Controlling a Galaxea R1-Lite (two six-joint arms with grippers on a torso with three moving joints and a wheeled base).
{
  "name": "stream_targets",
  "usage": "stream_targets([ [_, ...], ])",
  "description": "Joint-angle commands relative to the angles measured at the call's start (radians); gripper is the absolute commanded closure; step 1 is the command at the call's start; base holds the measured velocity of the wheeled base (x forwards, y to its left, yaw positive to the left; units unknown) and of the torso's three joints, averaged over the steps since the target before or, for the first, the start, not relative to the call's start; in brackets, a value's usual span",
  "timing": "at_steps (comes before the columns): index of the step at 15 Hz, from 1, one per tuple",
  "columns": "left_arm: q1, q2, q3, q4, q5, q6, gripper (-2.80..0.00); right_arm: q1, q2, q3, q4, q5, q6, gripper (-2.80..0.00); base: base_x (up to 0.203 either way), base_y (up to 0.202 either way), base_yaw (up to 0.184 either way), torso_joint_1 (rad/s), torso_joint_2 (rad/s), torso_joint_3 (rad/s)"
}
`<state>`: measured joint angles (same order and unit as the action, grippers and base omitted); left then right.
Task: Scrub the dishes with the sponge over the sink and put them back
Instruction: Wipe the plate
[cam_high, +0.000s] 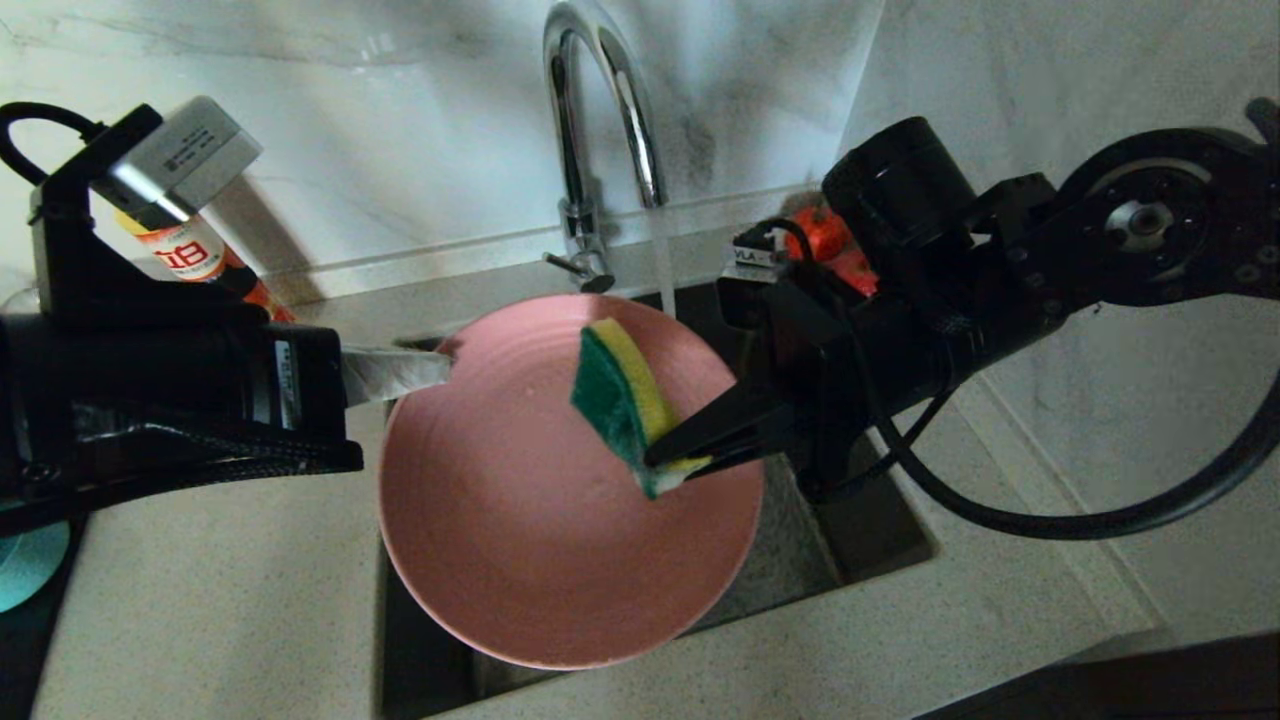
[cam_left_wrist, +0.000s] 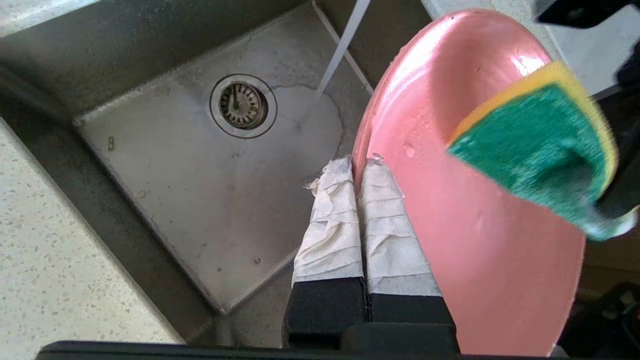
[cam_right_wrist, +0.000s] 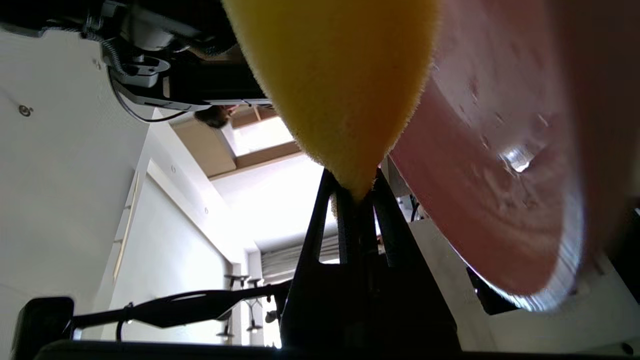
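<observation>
The pink plate (cam_high: 520, 520) hangs tilted over the sink (cam_high: 880, 545). My left gripper (cam_high: 445, 365) is shut on its rim, the white-wrapped fingers (cam_left_wrist: 385, 220) pinching the edge. The right gripper (cam_high: 665, 460) is shut on one end of the sponge (cam_high: 615, 400), whose yellow foam and green pad stand up against the plate's inner face; whether they touch I cannot tell. From the left wrist the gripper (cam_left_wrist: 357, 167), plate (cam_left_wrist: 475, 250) and sponge (cam_left_wrist: 540, 145) show above the basin (cam_left_wrist: 200, 200). From the right wrist the gripper (cam_right_wrist: 356, 192) clamps the yellow sponge (cam_right_wrist: 340, 75) beside the plate (cam_right_wrist: 500, 175).
Water (cam_high: 662, 270) runs from the chrome tap (cam_high: 575, 120) into the basin near the drain strainer (cam_left_wrist: 242, 105). A red-labelled bottle (cam_high: 190, 255) stands behind the left arm. A teal-blue bowl's edge (cam_high: 25, 565) shows at the far left. Speckled countertop (cam_high: 200, 600) surrounds the sink.
</observation>
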<state>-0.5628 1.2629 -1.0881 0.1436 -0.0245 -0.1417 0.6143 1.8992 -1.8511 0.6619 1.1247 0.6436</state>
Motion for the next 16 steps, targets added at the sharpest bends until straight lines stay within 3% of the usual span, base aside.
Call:
stream_targets([
  [1,0.0,-0.006,-0.003,0.001,0.0,-0.001,0.0,-0.022,-0.041,0.019,0.004,0.007,0.003,0.0,0.0,0.0,0.0,0.0,0.0,0.0],
  [16,0.0,-0.01,0.004,0.002,0.0,-0.001,0.0,-0.142,-0.269,0.168,0.002,0.011,-0.003,0.0,0.0,0.0,0.0,0.0,0.0,0.0],
])
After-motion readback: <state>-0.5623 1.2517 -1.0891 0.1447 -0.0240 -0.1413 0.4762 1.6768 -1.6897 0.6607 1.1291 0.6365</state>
